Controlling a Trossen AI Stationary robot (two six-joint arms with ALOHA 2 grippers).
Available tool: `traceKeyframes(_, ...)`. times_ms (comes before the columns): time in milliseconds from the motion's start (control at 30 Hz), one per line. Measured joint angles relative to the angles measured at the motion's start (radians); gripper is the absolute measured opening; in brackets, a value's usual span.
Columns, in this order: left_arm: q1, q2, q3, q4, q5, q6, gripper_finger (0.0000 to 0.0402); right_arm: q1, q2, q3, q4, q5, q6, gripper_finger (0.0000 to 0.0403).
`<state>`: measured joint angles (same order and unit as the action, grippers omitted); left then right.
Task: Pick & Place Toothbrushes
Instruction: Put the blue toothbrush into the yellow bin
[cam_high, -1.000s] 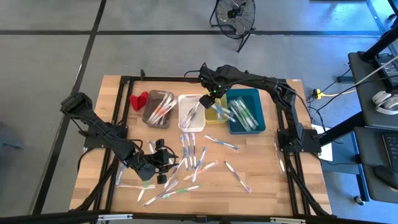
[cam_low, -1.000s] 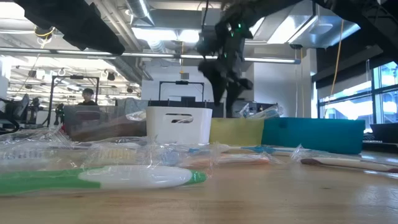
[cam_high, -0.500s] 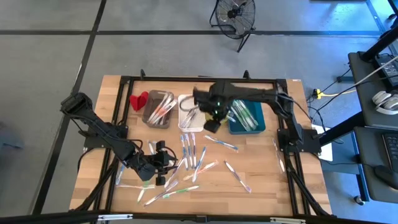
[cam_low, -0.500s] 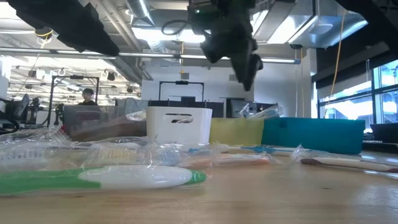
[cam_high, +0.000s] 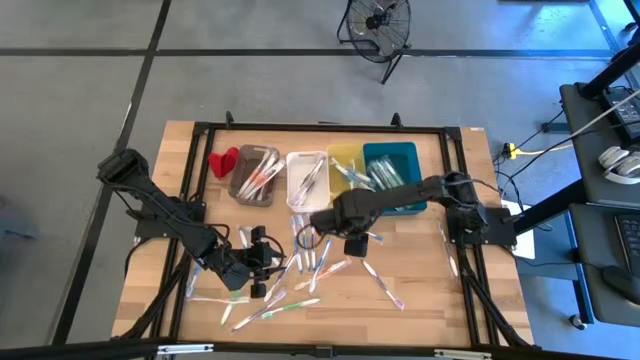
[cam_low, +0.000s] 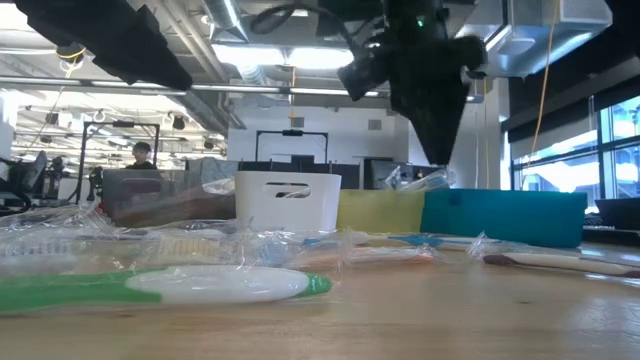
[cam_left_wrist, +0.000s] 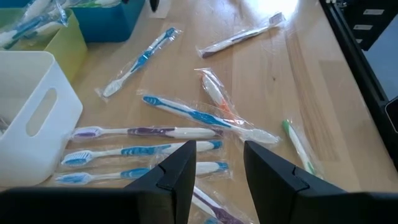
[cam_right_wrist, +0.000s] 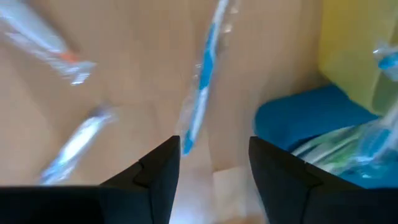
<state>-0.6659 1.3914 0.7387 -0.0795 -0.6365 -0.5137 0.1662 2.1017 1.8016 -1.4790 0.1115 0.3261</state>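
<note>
Many toothbrushes (cam_high: 310, 255) in clear wrappers lie flat and scattered on the wooden table's middle and near part; more lie in the bins. My right gripper (cam_high: 355, 243) hangs open over the table's middle, pointing down, just on the near side of the teal bin (cam_high: 395, 190). A blue toothbrush (cam_right_wrist: 202, 81) lies on the wood beyond its fingers. My left gripper (cam_high: 268, 262) waits open near the table's near left, above the loose toothbrushes (cam_left_wrist: 186, 112), with nothing between its fingers (cam_left_wrist: 180, 168).
Four bins stand in a row at the far side: grey (cam_high: 255, 175), white (cam_high: 307, 178), yellow (cam_high: 348, 165) and teal. A small red object (cam_high: 222, 160) lies left of the grey bin. Bare wood shows at the near right (cam_high: 440, 290).
My right gripper has swung from above the white and yellow bins toward the table's near edge. It has turned as it went and now hangs over the loose toothbrushes at the middle. The left arm and the toothbrushes have kept still.
</note>
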Motion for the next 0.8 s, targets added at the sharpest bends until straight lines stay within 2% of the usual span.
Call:
traceKeyframes(100,0.0,0.0,0.0,0.001,0.0,-0.01,0.013,0.025,0.0,-0.067,0.062,0.06,-0.012,0.0185)
traceKeyframes(300,0.0,0.0,0.0,0.001,-0.001,-0.023,0.013,0.012,0.001,-0.196,0.161,0.077,-0.02,0.0169)
traceKeyframes(467,0.0,0.0,0.0,0.0,-0.009,-0.023,0.013,-0.007,0.001,-0.221,0.203,0.083,-0.02,0.0157)
traceKeyframes(800,0.0,0.0,0.0,-0.002,-0.024,-0.015,0.013,-0.003,0.001,-0.221,0.278,-0.047,-0.08,0.0136)
